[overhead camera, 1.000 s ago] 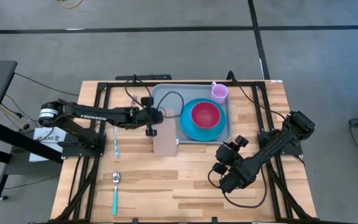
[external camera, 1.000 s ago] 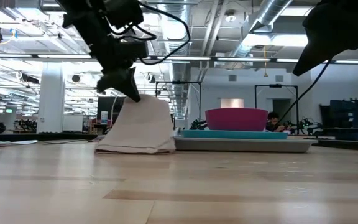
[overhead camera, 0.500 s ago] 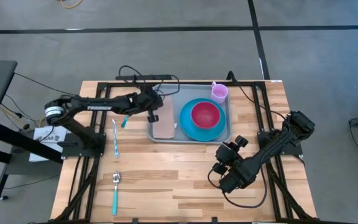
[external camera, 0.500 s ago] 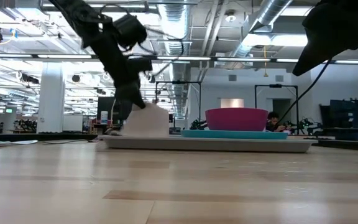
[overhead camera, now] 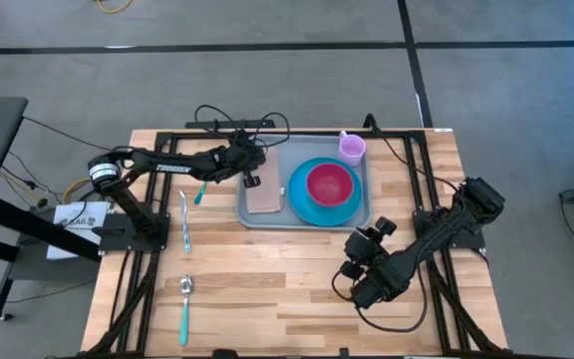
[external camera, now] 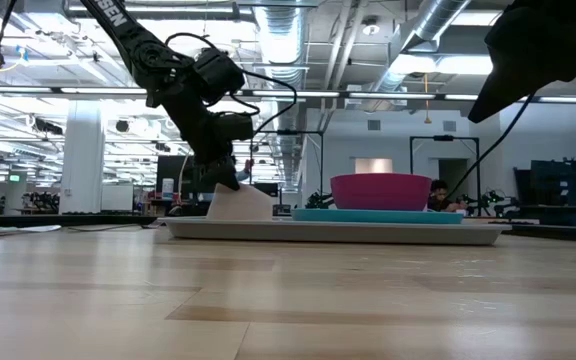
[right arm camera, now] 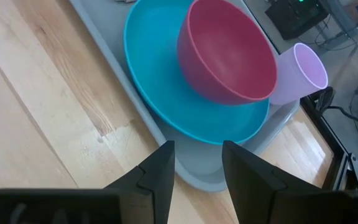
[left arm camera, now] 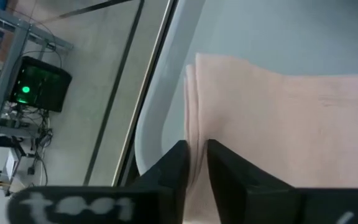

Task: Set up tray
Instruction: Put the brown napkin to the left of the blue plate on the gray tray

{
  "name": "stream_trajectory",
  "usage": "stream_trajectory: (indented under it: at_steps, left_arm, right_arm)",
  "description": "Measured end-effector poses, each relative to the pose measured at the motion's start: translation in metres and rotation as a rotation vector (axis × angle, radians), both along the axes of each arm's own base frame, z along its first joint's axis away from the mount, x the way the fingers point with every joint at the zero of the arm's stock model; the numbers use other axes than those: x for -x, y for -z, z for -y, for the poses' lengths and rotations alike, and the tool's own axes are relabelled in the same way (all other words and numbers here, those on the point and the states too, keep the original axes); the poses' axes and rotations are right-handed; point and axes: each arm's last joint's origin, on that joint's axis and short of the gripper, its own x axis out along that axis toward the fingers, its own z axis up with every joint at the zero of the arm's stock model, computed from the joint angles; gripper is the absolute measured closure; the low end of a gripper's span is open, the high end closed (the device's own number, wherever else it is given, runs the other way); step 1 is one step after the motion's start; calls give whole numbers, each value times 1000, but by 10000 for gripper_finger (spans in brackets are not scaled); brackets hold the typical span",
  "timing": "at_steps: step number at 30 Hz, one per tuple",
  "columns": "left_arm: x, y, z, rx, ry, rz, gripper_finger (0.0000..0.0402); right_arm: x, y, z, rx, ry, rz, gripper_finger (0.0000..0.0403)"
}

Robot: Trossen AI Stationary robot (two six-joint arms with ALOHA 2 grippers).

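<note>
I see the tray (overhead camera: 247,210), pale grey-blue with low rim and rounded corners, at 12 o'clock on the surface (overhead camera: 287,289). Left claw (left arm camera: 194,163) pinches narrowly the napkin (overhead camera: 265,189) inside it; right claw (right arm camera: 194,163) waits partly open at 4 o'clock. The writing TROSSEN on the left arm is readable to me.

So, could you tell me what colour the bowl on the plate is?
The bowl is magenta-pink, seen best in the right wrist view.

You've got two black jointed arms here. The left arm (overhead camera: 162,167) has white lettering along its link and a white-and-silver ringed joint by its base. Black cables loop loosely over its wrist and trail off behind. The right arm (overhead camera: 436,237) is all black, chunky at the wrist. Both sit on black frame rails. Each gripper's fingers are matte black with flat, angular faces.
</note>
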Motion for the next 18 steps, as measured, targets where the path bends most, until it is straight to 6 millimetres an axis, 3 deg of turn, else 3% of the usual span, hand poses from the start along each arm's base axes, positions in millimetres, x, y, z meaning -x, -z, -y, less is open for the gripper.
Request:
stream_trajectory:
  at_steps: [7, 13, 18]
  left_arm:
    - [0, -1, 0, -27, -25, -7, 291]
    - [1, -5, -2, -148, -124, -51, 271]
    - [-1, -6, 15, 12, -66, 30, 270]
  right_arm:
    - [0, 0, 0, -2, 0, 2, 274]
    - [0, 0, 0, -2, 0, 2, 274]
    - [0, 0, 0, -1, -2, 0, 274]
